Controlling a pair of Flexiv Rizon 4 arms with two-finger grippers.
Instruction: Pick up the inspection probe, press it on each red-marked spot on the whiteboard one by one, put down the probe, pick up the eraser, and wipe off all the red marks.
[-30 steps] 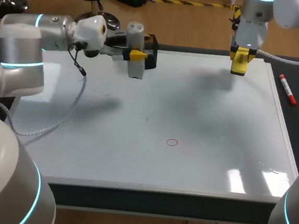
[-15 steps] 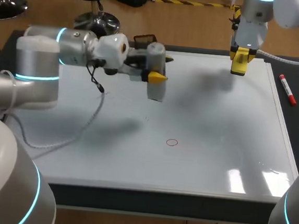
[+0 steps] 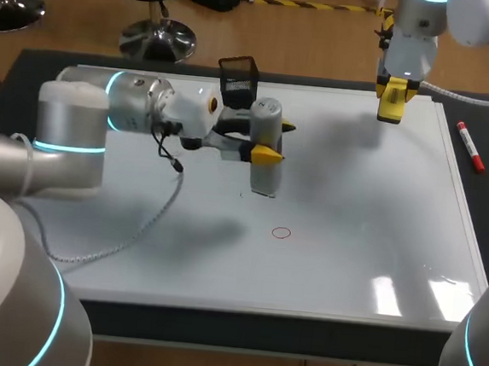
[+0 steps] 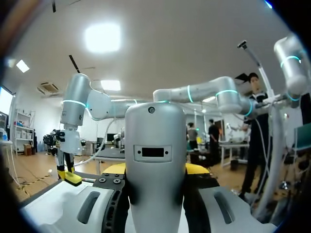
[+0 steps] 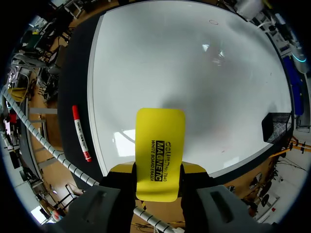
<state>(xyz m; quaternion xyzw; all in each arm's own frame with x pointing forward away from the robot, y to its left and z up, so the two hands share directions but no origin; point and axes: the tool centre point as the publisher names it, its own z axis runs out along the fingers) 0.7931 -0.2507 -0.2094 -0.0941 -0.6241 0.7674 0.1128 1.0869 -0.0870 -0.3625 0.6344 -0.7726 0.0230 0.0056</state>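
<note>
Head view high over whiteboard [image 3: 354, 201], left wrist level across it, right wrist straight down

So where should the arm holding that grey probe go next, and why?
Probably ease the inspection probe, clamped in the left gripper, slightly toward the board's near edge and down onto the red circle. Its tip hangs just short of that mark on the whiteboard, the only red one visible. The right gripper holds the eraser aside.
</note>
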